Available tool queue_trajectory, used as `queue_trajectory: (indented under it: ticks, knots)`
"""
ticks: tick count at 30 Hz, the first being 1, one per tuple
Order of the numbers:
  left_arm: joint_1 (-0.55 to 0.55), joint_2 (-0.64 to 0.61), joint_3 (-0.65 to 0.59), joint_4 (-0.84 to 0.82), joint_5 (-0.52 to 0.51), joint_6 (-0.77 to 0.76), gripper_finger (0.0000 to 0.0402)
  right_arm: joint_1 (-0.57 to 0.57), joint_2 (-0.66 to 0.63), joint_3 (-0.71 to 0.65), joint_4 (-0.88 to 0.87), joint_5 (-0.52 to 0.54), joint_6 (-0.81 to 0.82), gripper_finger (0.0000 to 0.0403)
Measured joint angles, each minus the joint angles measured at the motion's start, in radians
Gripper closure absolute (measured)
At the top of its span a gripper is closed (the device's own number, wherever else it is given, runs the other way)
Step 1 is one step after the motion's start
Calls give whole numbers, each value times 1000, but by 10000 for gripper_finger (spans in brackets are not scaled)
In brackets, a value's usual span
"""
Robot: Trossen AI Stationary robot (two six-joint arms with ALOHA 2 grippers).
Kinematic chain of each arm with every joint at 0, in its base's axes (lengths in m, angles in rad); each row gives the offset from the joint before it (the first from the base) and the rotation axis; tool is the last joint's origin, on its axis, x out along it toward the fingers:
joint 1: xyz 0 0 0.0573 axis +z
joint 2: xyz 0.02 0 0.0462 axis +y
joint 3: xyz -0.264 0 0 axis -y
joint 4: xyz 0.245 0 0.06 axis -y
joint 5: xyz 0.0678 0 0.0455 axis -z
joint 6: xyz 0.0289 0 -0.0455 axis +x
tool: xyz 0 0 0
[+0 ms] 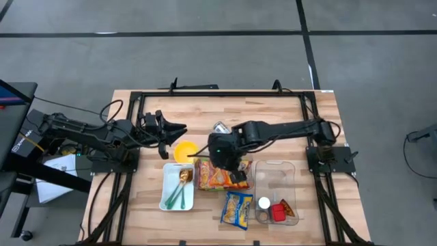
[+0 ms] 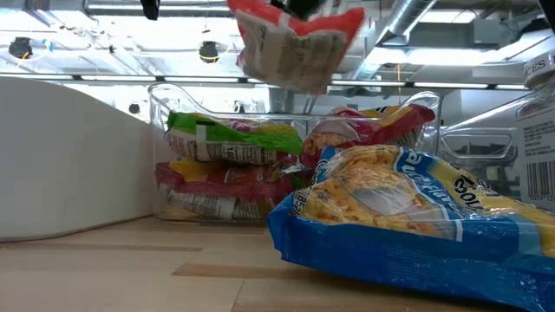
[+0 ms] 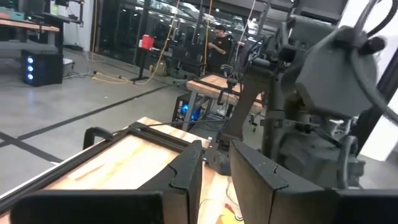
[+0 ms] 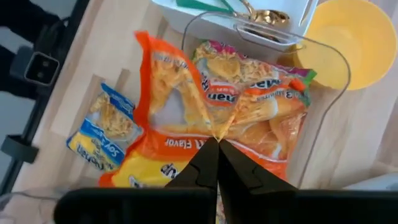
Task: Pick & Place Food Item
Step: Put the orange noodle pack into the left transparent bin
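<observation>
The right gripper [image 4: 214, 146] has its fingers pressed together on one orange noodle packet [image 4: 168, 118], pinching it by the edge and holding it in the air above a clear bin [image 1: 222, 174] in the middle of the table [image 1: 147, 116]. In this bin lie more noodle packets [image 2: 234, 143], at least three counted from the low view. One blue noodle packet [image 1: 237, 208] lies flat on the wood just in front of the bin. One yellow bowl [image 1: 185, 151] stands beside the bin, and one white tray [image 1: 171, 198] holds three green-handled utensils [image 1: 179, 195]. A second clear bin [image 1: 276, 174] at the right holds a few small items. The left gripper [image 1: 179, 128] waits near the bowl, its fingers [image 3: 189, 171] a little apart and holding nothing.
</observation>
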State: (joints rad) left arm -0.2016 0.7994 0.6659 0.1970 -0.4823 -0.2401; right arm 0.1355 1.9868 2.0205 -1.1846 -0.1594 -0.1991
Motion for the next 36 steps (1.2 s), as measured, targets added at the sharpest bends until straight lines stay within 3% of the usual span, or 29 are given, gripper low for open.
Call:
queue_trajectory:
  ticks: [4,26,36]
  knots:
    - [0,0,0,-4,-9,17,325,-1,32,72,-12,1,-34,403]
    - [-3,-7,0,-5,-10,17,325,15,120,63,115,59,11,403]
    - [-3,-9,0,-8,3,16,325,5,173,61,111,25,11,403]
